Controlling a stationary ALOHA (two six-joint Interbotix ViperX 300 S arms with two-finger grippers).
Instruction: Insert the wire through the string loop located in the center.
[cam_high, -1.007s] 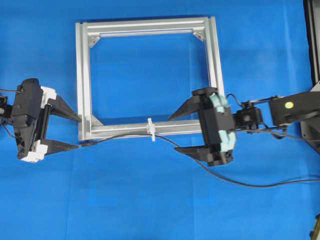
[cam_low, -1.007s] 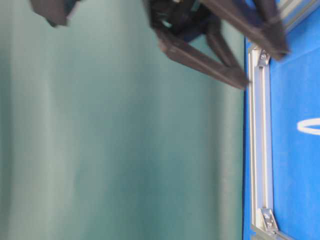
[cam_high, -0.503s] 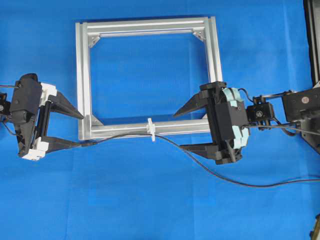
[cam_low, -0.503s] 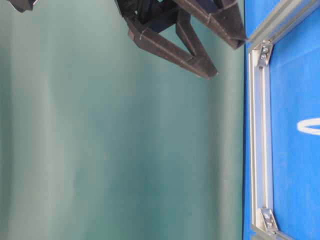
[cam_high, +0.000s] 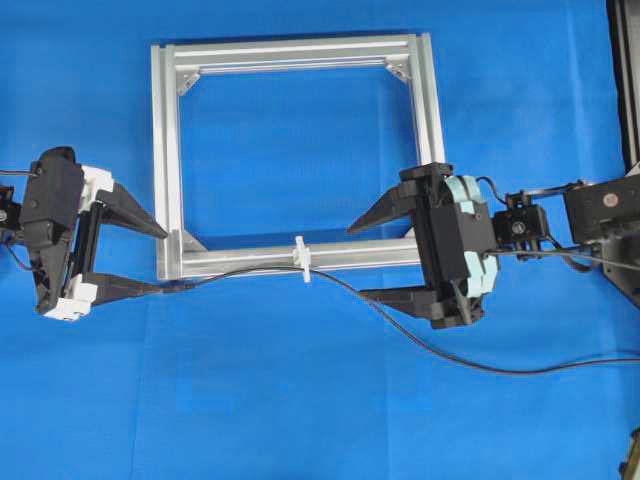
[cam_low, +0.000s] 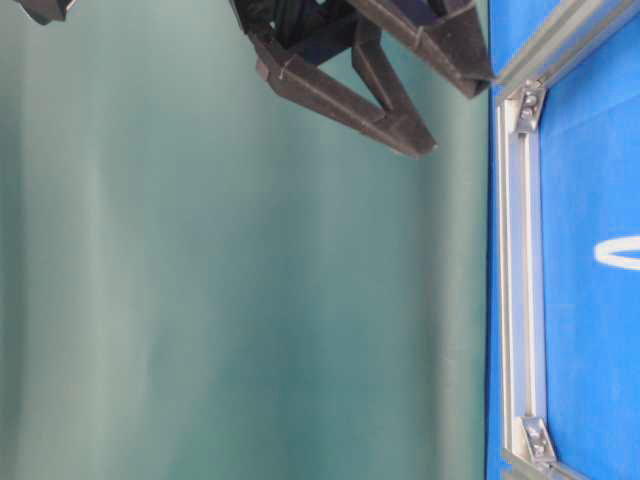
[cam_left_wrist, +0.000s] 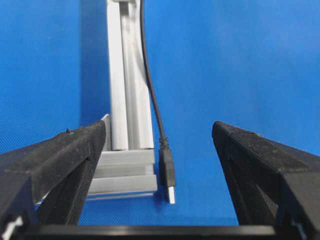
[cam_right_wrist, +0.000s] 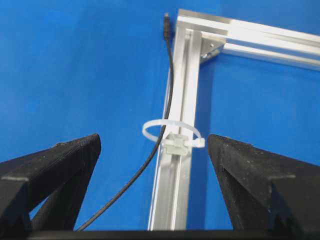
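The wire (cam_high: 250, 271) already runs through the string loop (cam_high: 302, 259) on the frame's (cam_high: 168, 150) near bar, its plug (cam_left_wrist: 168, 175) lying off the frame's left corner on the worktop (cam_high: 300, 400). My left hand (cam_high: 150, 259) and right hand (cam_high: 357, 264) both gape, holding nothing; threading looks done.

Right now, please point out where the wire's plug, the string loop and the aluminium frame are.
wire's plug (cam_left_wrist: 168, 172): left wrist view, on the dark plug body.
string loop (cam_right_wrist: 152, 125): right wrist view, on the white band's left curve.
aluminium frame (cam_high: 290, 48): overhead view, on its far bar.
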